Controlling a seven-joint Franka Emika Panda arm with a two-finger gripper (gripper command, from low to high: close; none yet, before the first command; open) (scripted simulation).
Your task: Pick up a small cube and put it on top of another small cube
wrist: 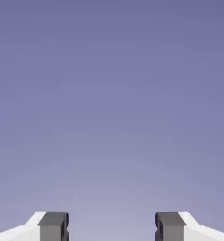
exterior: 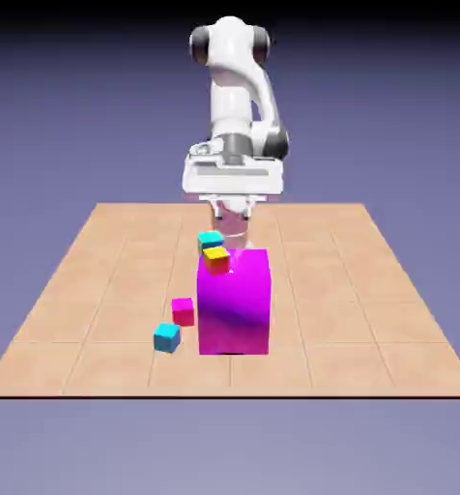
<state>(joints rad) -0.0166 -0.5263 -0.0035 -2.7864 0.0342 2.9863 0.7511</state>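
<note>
The pincer [wrist: 111, 228] is standing spread and empty; it should be descending squarely over the cyan cube [exterior: 167, 336], avoiding the pink cube [exterior: 183, 310].

Tall magenta block [exterior: 235, 302] on the tiled table [exterior: 369, 319], orange cube [exterior: 216, 258] on top

We find no text, label, brand, number or sign in either view. Every surface we can see is plain.
</note>
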